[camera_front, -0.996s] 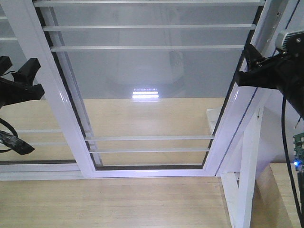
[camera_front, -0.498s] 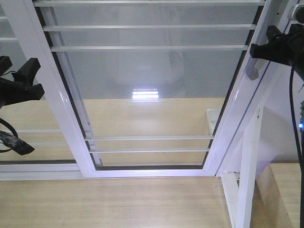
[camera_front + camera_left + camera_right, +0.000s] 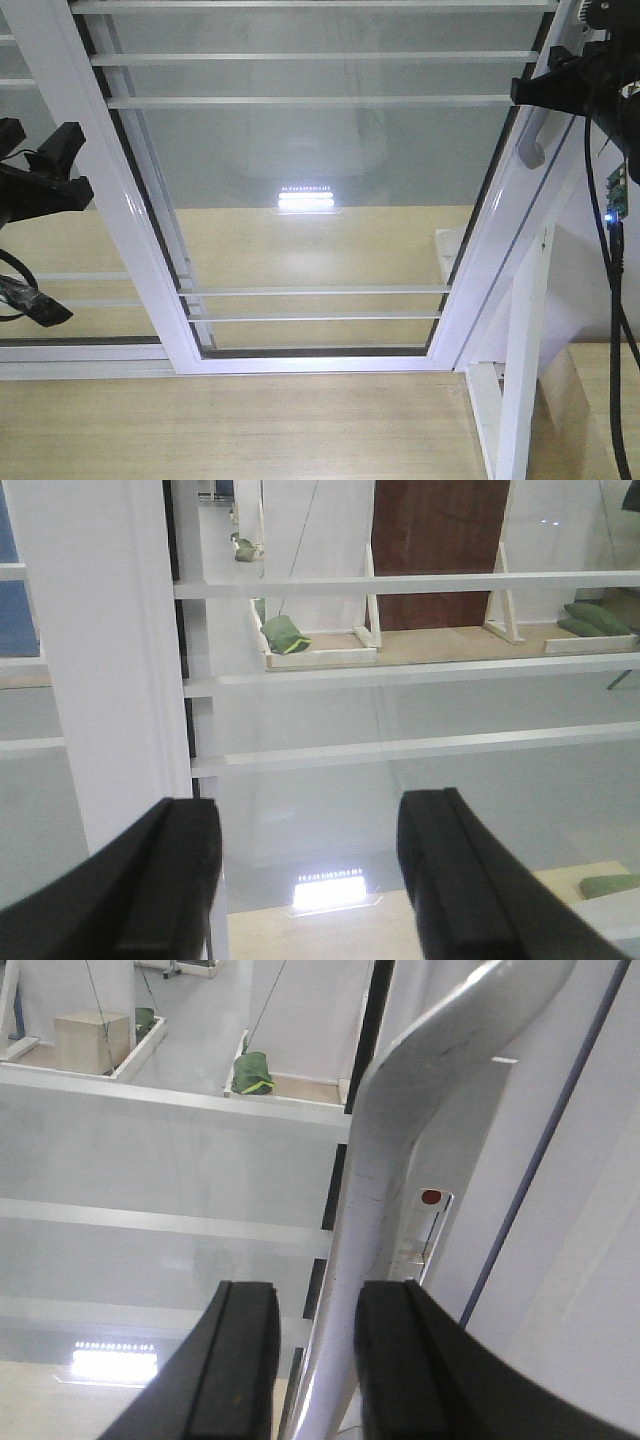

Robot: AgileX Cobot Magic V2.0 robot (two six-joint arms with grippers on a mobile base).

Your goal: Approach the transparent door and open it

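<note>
White glossy framing fills my front camera. The transparent door [image 3: 320,150] stands straight ahead and close, its clear pane crossed by thin white bars [image 3: 310,101], with wooden floor [image 3: 250,420] below it. Its long grey handle [image 3: 533,145] runs along the right stile, and my right gripper [image 3: 525,90] sits at it in the top right corner of that view.

On the right wrist camera the handle passes between the 2 black fingers [image 3: 240,1360]. The right-side finger lies against it, but a thin dark sliver shows between the handle and the other finger, so I cannot tell whether the grip is firm or just loosely around it. Just behind the handle, the lock plate [image 3: 430,1235] carries a small red dot [image 3: 431,1197].

My left gripper [image 3: 38,145] hangs at the left edge, in front of the neighbouring glass panel [image 3: 80,250], touching nothing. Its wrist camera shows the left fingers [image 3: 150,880] spread wide with nothing between them, facing the white stile [image 3: 110,660] and the bars. Beyond the glass, a green bag [image 3: 283,634] lies in a white-edged tray [image 3: 320,660].
</note>
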